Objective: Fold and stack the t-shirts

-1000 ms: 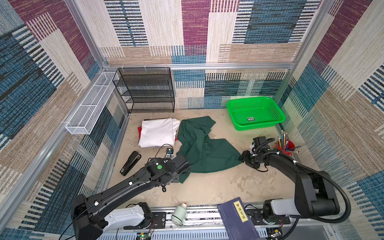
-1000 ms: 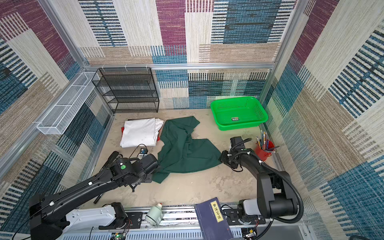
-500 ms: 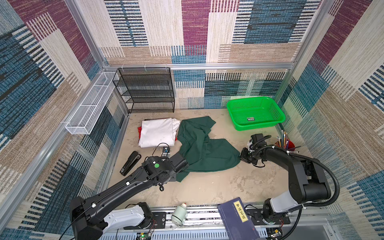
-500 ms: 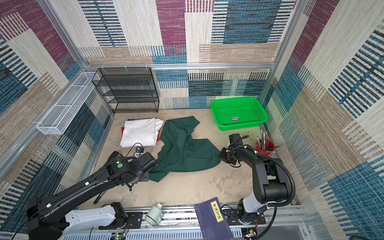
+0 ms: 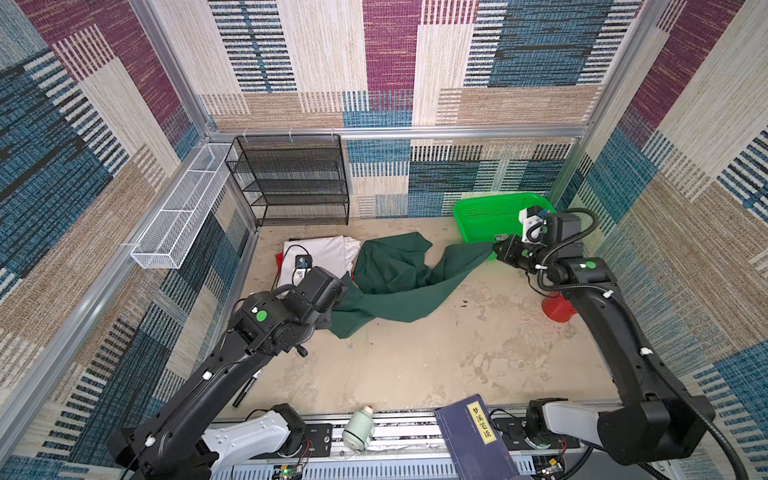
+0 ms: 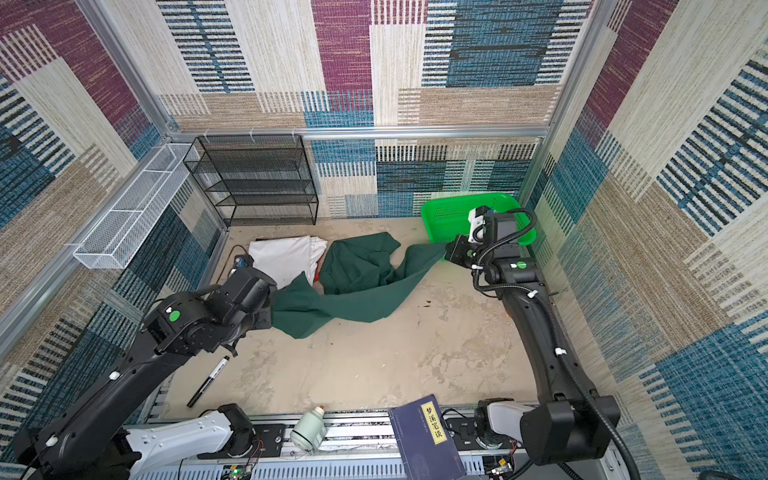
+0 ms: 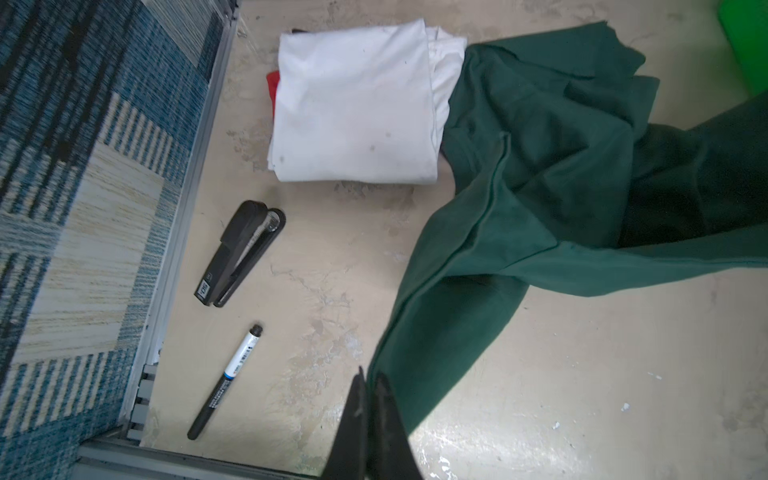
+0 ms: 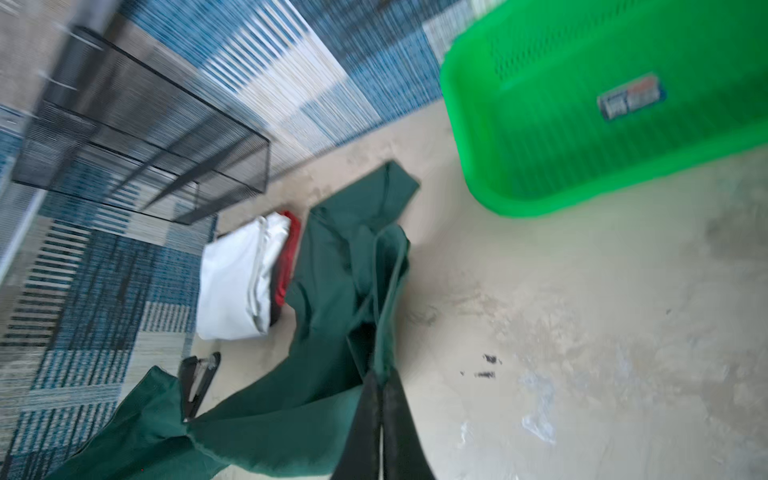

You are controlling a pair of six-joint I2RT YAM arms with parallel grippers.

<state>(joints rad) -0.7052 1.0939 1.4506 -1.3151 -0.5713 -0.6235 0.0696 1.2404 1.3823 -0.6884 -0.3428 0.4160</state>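
The dark green t-shirt (image 5: 395, 278) (image 6: 357, 286) hangs stretched between my two grippers, its middle sagging onto the table. My left gripper (image 7: 371, 376) is shut on the shirt's near-left edge, low over the table. My right gripper (image 8: 380, 376) (image 5: 495, 250) is shut on the far-right corner, raised in front of the basket. A folded white t-shirt (image 5: 320, 257) (image 7: 357, 104) lies at the back left on a red t-shirt (image 7: 273, 87) (image 8: 289, 253), of which only an edge shows. The green shirt's bunched part touches that stack.
A bright green basket (image 5: 486, 216) stands at the back right, behind my right gripper. Black mesh rack (image 5: 291, 178) and white wire tray (image 5: 183, 216) at the back left. Stapler (image 7: 239, 253) and pen (image 7: 226, 382) near my left gripper. Red cup (image 5: 557, 307), book (image 5: 482, 440) and bottle (image 5: 359, 424) elsewhere.
My right gripper has shut on the green shirt's right corner and carried it up and back toward the basket. The shirt now stretches between both grippers. The left gripper has risen a little.
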